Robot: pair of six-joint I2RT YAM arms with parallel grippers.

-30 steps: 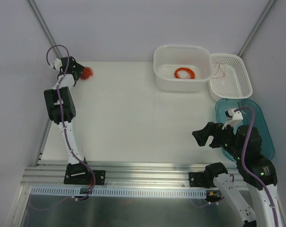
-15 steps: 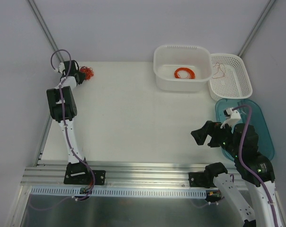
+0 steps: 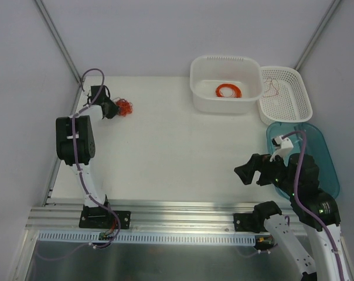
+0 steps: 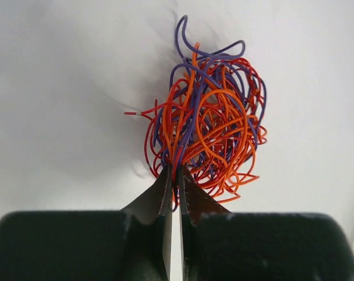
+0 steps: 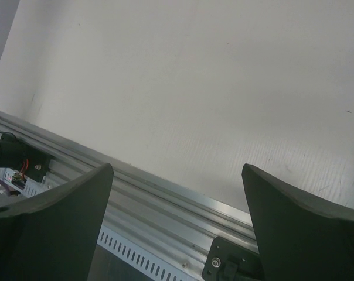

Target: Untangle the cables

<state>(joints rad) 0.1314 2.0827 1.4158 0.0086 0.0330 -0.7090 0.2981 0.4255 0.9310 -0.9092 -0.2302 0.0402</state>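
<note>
Cables (image 4: 191,126): purple strands visible from wrist only.

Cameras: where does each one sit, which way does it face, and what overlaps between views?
Top external: above and behind the arms, looking down on the table; both arms show, with left tool and right tool.
Left wrist: on the left arm, looking along its shut fingers at the cable knot they pinch.
Right wrist: on the right arm, looking past its open fingers at bare table and the near-edge rail.
Shared: top and left wrist both show the cable knot; top and right wrist both show the rail.
</note>
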